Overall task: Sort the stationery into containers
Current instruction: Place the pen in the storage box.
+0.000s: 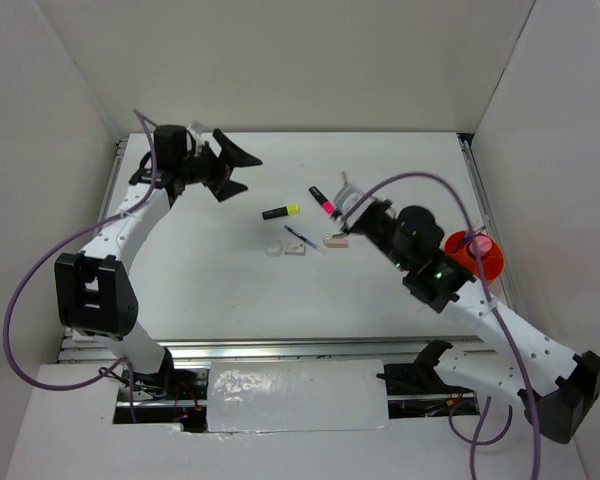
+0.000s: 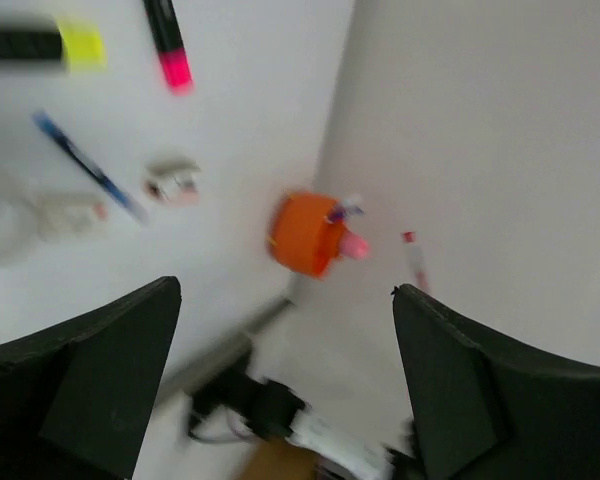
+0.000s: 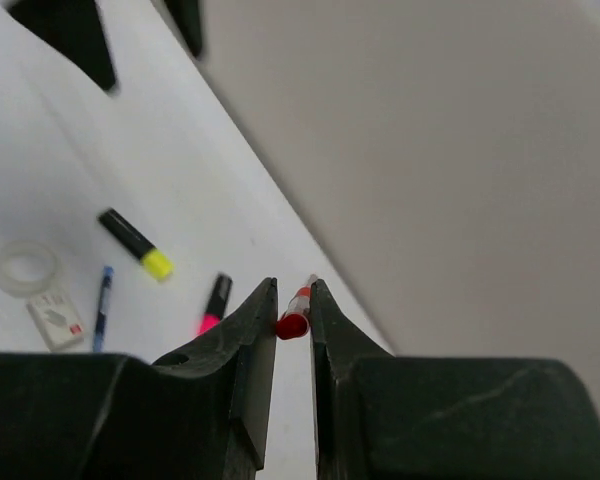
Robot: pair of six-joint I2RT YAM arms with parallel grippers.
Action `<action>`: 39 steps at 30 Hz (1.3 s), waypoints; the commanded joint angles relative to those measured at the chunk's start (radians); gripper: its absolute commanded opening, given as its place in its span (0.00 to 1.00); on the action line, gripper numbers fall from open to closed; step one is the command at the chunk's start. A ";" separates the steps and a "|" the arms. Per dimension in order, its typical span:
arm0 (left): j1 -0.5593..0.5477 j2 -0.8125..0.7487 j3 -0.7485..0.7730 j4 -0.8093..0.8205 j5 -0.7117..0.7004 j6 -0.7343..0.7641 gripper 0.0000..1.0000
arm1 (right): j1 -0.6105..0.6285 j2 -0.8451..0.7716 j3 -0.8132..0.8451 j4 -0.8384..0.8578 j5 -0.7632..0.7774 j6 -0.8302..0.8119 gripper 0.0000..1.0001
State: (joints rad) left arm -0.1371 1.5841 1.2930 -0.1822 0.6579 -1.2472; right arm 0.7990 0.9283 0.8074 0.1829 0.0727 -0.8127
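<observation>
Pinching the red pen (image 3: 294, 318) near its end, your right gripper (image 3: 293, 290) is almost closed on it. That shallow hold could let it pivot or drop short of the orange cup (image 1: 485, 262) at 3 o'clock on the table (image 1: 210, 270). Your left gripper (image 1: 238, 173) gapes empty at 10 o'clock.

Blur is smearing the left wrist view, where the yellow-capped highlighter (image 2: 40, 45) is running off the upper left edge. The right gripper (image 3: 292, 290) is hiding most of the red pen (image 3: 292, 325); the right arm (image 1: 510, 330) is covering part of the orange cup (image 1: 488, 262).
</observation>
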 commanded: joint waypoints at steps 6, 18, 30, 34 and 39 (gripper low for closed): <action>-0.170 0.039 0.284 -0.226 -0.343 0.850 0.99 | -0.566 -0.028 0.286 -0.727 -0.154 0.428 0.00; -0.286 0.094 0.301 -0.152 -0.261 1.060 0.94 | -1.135 0.069 0.348 -0.985 -0.399 0.379 0.00; -0.292 0.122 0.265 -0.129 -0.188 1.137 0.99 | -1.233 0.208 0.378 -0.961 -0.496 0.423 0.00; -0.292 0.137 0.272 -0.135 -0.190 1.149 0.99 | -1.267 0.248 0.423 -0.939 -0.505 0.426 0.00; -0.294 0.142 0.261 -0.132 -0.188 1.160 0.99 | -1.316 0.285 0.499 -1.019 -0.570 0.420 0.00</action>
State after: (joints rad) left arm -0.4290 1.7187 1.5467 -0.3408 0.4431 -0.1249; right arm -0.4953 1.2087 1.2377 -0.7776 -0.4454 -0.3992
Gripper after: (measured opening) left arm 0.990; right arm 0.227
